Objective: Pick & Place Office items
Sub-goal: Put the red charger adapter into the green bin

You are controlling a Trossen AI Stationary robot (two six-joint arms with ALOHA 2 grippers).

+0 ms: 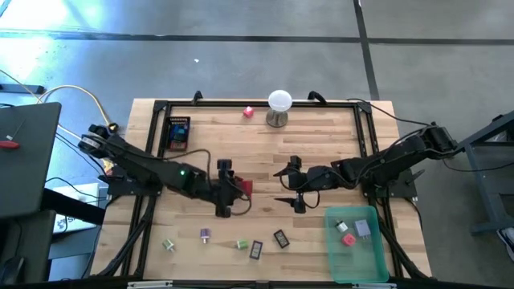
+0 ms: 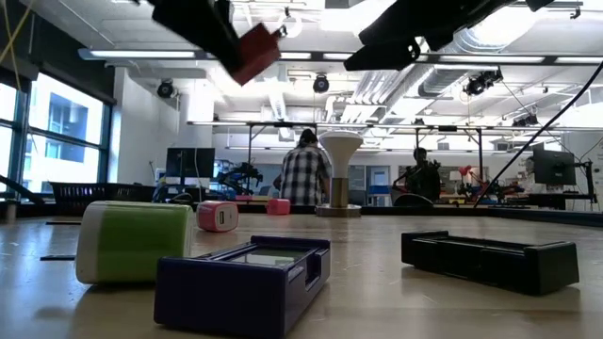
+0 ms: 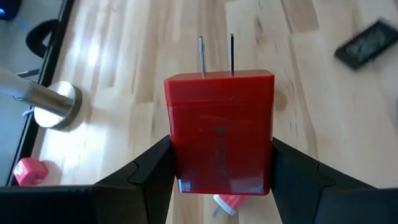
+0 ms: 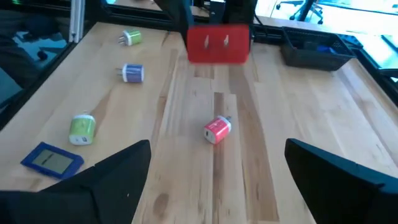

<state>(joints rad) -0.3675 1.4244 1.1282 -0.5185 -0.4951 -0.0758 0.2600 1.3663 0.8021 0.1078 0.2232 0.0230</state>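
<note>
My left gripper is shut on a red plug-in charger block, held in the air over the middle of the table; it also shows in the low view. Below it a small red-and-pink plug lies on its side on the wood. My right gripper stands open just to the right, facing the block, with nothing between its fingers. Several more office items lie along the near edge: green, purple, green, dark blue and black. My left gripper pinches the red block by its two opposite side faces, one finger on each. The fingers come from the table's left and slant downward. The block's two metal prongs point away from the gripper. The block is lifted clear of the table.
A green tray at the near right holds several small items. A white flared cone on a metal stand and a pink piece sit at the far edge. A black bin stands at the far left. People stand in the room beyond.
</note>
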